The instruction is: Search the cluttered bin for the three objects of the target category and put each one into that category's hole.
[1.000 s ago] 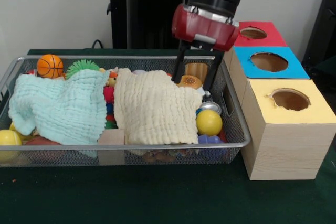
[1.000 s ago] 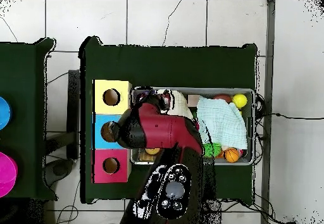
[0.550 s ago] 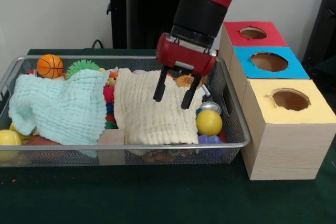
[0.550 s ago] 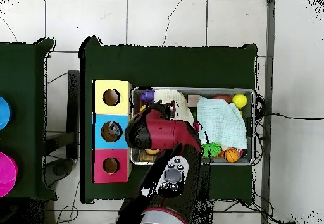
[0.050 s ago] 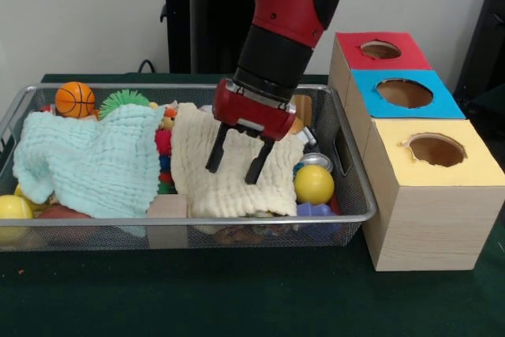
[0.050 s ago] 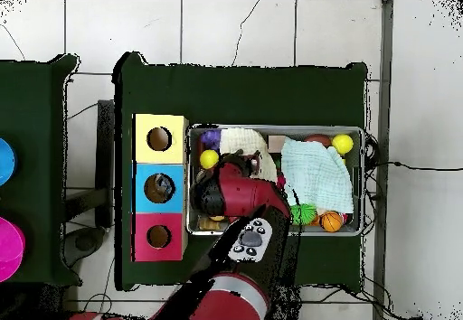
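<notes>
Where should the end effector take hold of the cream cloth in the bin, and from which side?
Probably from above, pinching the raised folds in the middle of the cream cloth. It lies draped and wrinkled over hidden objects, and the open end effector hangs right over it. The mesh bin walls block approaches from the sides.

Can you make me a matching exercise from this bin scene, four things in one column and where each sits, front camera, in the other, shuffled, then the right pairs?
Things:
1. basketball
2. cream cloth
3. yellow ball
4. gripper

Places, as the front view shows them:
A. at the bin's right end, next to the yellow-topped box
B. open, just above the cream cloth
C. at the far left corner of the bin
D. spread over the toys in the middle of the bin

Pairs: 1-C, 2-D, 3-A, 4-B
</notes>
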`<state>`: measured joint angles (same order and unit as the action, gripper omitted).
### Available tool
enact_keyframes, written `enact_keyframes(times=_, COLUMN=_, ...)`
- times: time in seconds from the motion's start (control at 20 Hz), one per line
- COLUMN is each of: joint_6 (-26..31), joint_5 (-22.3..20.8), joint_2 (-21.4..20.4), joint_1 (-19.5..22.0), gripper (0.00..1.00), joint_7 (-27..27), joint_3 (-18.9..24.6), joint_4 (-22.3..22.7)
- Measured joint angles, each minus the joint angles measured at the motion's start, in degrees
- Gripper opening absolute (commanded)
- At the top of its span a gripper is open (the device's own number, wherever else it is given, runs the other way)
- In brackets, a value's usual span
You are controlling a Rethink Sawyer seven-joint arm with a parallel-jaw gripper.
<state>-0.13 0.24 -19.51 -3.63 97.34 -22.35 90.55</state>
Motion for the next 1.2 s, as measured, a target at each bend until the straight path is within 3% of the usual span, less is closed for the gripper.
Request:
enact_keyframes(times=0.05, joint_6=-0.1, joint_5=0.0, joint_2=0.4, joint_1=0.3, gripper=1.0, joint_7=0.0, joint_3=0.0, joint_4=0.0)
enact_keyframes(times=0.1, joint_6=-0.2, joint_5=0.0, joint_2=0.9, joint_1=0.7, gripper=0.0, joint_7=0.0, joint_3=0.0, joint_4=0.0)
enact_keyframes(times=0.4, joint_6=-0.2, joint_5=0.0, joint_2=1.1, joint_1=3.4, gripper=0.0, joint_7=0.0, joint_3=1.7, joint_4=0.0)
enact_keyframes(times=0.7, joint_6=-0.1, joint_5=0.0, joint_2=-0.4, joint_1=3.3, gripper=0.0, joint_7=0.0, joint_3=2.0, joint_4=0.8)
enact_keyframes(times=0.9, joint_6=-0.1, joint_5=0.0, joint_2=-3.0, joint_1=-0.5, gripper=0.0, joint_7=0.0, joint_3=-0.7, joint_4=1.9)
enact_keyframes(times=1.0, joint_6=-0.1, joint_5=0.0, joint_2=-5.2, joint_1=-5.9, gripper=0.0, joint_7=0.0, joint_3=-5.1, joint_4=2.3)
enact_keyframes(times=1.15, joint_6=-0.1, joint_5=0.3, joint_2=-6.1, joint_1=-9.5, gripper=0.0, joint_7=0.0, joint_3=-8.3, joint_4=2.2)
enact_keyframes(times=1.2, joint_6=-0.1, joint_5=1.1, joint_2=-6.8, joint_1=-13.2, gripper=0.0, joint_7=0.0, joint_3=-11.9, joint_4=2.2)
